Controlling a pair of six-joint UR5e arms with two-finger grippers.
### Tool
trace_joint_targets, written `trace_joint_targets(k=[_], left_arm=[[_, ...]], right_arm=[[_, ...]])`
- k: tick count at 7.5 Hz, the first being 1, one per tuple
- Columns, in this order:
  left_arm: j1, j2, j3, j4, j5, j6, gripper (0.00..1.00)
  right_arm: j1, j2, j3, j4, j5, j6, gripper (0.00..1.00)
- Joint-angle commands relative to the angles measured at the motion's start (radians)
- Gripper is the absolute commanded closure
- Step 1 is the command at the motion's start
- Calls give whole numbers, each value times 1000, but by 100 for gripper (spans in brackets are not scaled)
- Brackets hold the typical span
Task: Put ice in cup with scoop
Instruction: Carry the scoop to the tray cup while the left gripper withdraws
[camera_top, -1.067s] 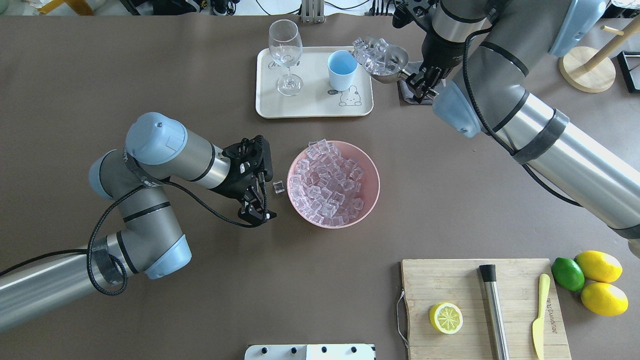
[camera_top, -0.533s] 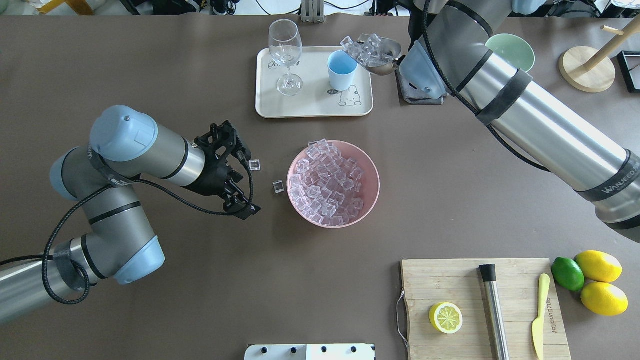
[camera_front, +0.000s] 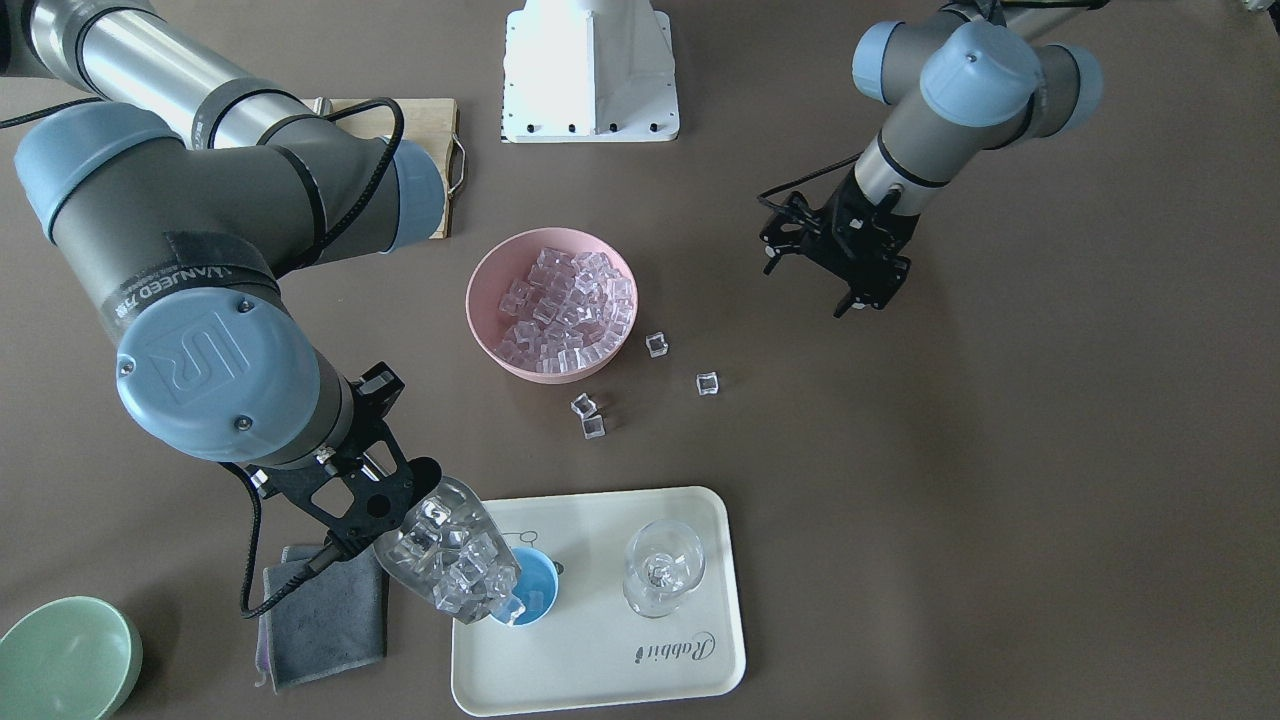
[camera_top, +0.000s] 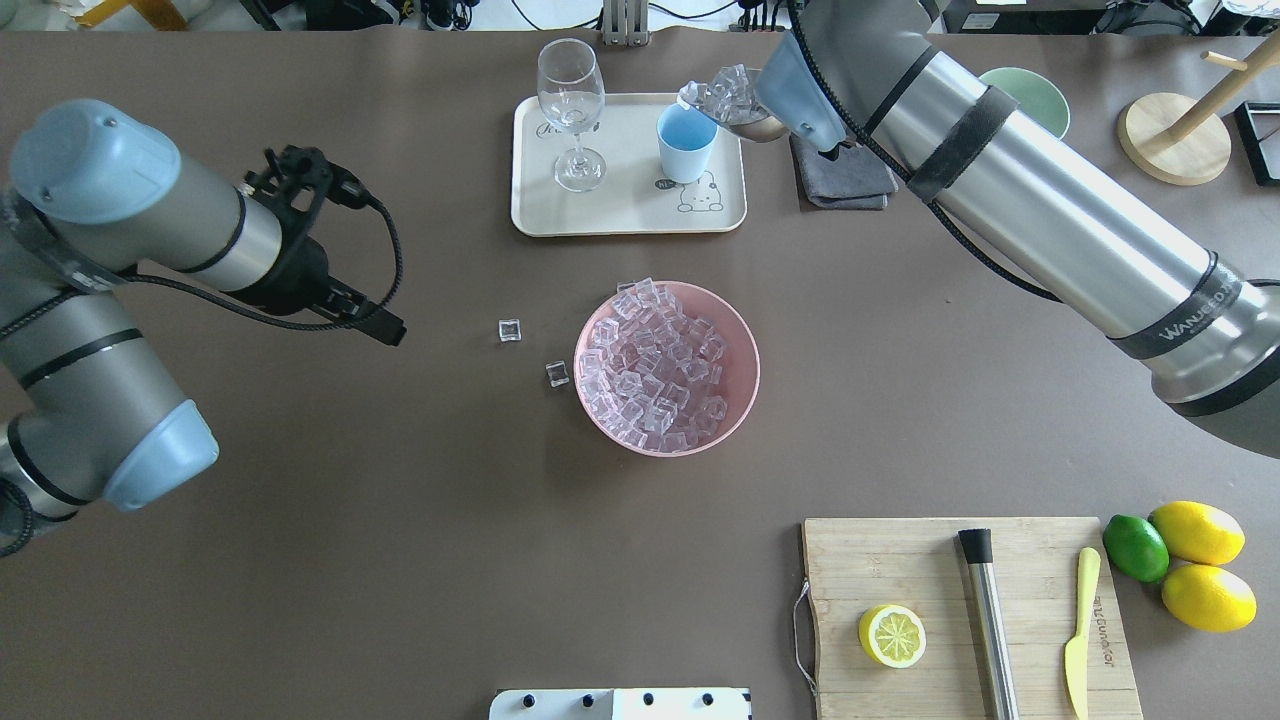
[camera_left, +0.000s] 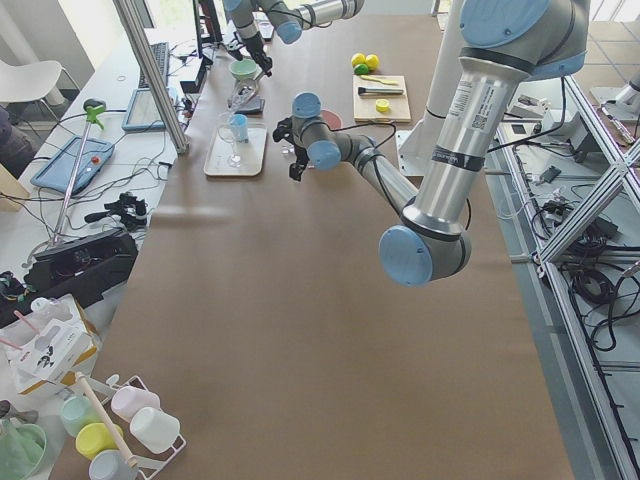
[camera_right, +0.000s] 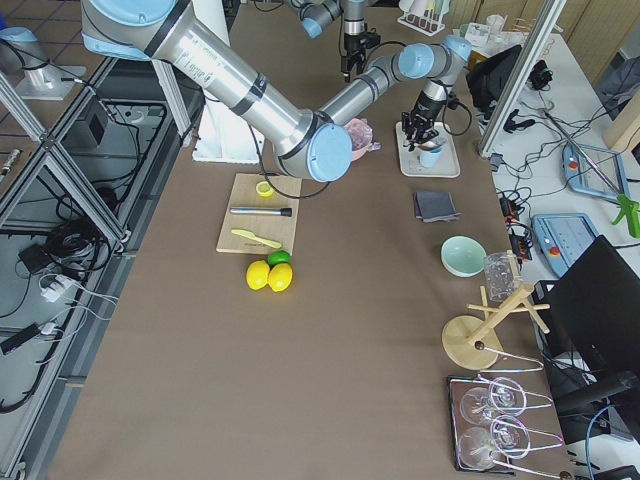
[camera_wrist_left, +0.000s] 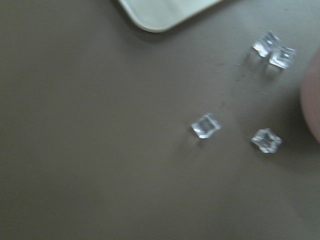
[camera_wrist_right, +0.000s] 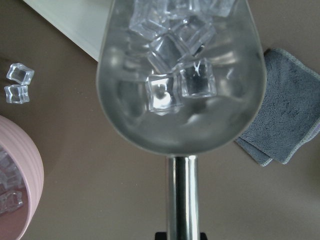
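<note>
The steel scoop (camera_front: 450, 565) is heaped with ice (camera_front: 455, 560) and tilts down, its lip over the mouth of the light-blue cup (camera_front: 538, 592). The cup stands on the cream tray (camera_front: 600, 680). My right gripper (camera_front: 385, 505) is shut on the scoop's handle (camera_wrist_right: 182, 195). In the overhead view the scoop (camera_top: 730, 100) hangs at the cup's (camera_top: 685, 140) right rim and my arm hides the gripper. My left gripper (camera_front: 862, 300) is open and empty, well away from the pink bowl (camera_top: 745, 400) of ice (camera_top: 655, 365).
Several loose ice cubes (camera_front: 655, 345) lie on the table beside the pink bowl. A wine glass (camera_top: 572, 110) stands on the tray. A grey cloth (camera_top: 845, 180) and a green bowl (camera_top: 1030, 95) lie to the tray's right. A cutting board (camera_top: 900, 560) holds a lemon half, rod and knife.
My right arm swung the scoop left to the cup and tipped it. My left arm drew back to the left, away from the pink bowl, uncovering a second loose cube.
</note>
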Motion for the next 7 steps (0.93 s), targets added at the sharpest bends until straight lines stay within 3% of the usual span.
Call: trace_joint_targets(k=[1, 2, 3, 7], left_arm=[[-251, 61, -22, 138, 4, 4, 1], [-324, 49, -24, 306, 3, 81, 1], [-373, 58, -27, 349, 0, 190, 1], [-629, 216, -19, 391, 0, 465, 1]], right_arm=[[-2, 11, -1, -43, -18, -32, 100], [-4, 9, 5, -56, -26, -35, 100], [-4, 11, 6, -65, -28, -37, 100], [-8, 28, 3, -103, -86, -41, 100]])
